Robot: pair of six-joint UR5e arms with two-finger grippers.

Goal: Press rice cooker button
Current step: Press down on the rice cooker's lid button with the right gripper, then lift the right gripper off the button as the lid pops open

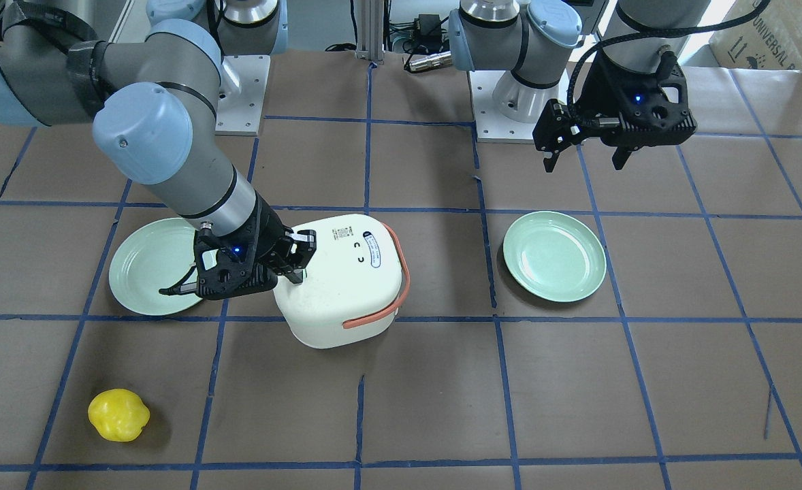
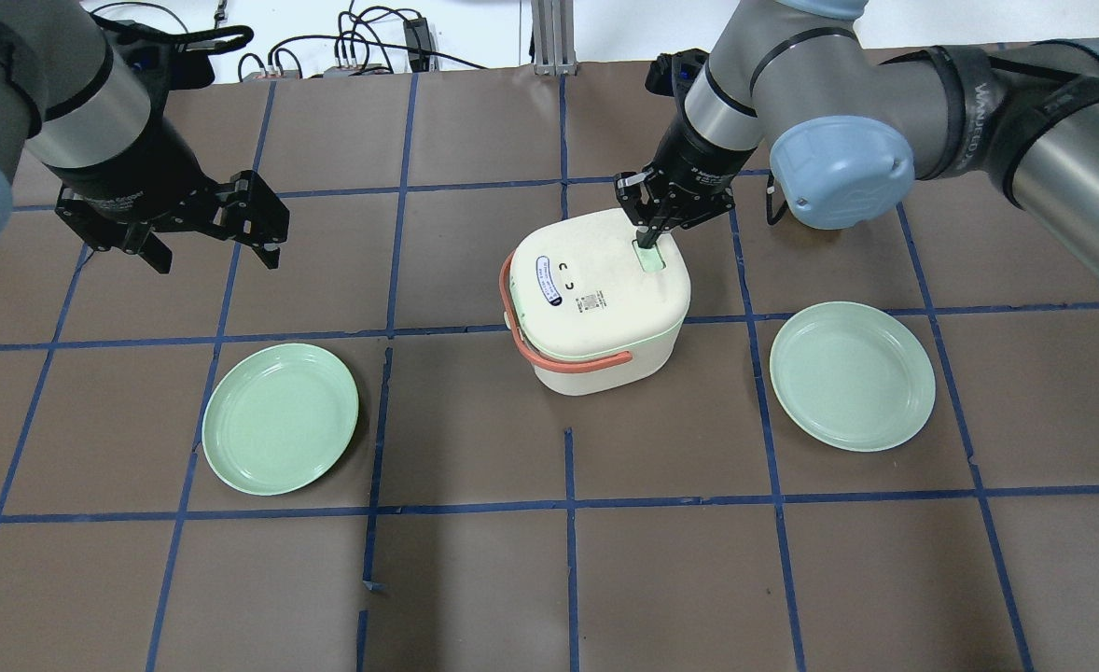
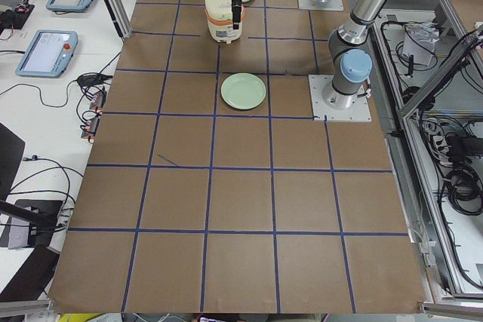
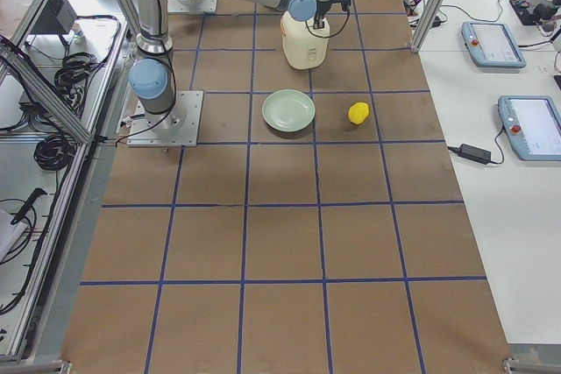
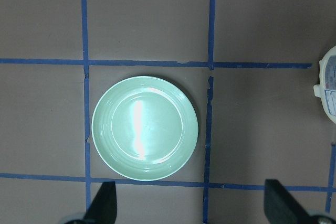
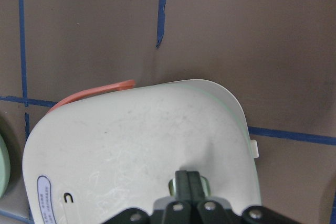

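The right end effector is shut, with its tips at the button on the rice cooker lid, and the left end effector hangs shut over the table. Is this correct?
No: the left end effector is open, its fingers far apart in the left wrist-mounted view. The right end effector is shut at the button.

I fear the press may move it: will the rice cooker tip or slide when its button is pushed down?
Tipping seems unlikely: the rice cooker is squat, its broad base flat on the table. The button lies near one edge of the top, under the shut right tool, so a slight rock or slide is possible. The shell looks stiff, probably plastic.
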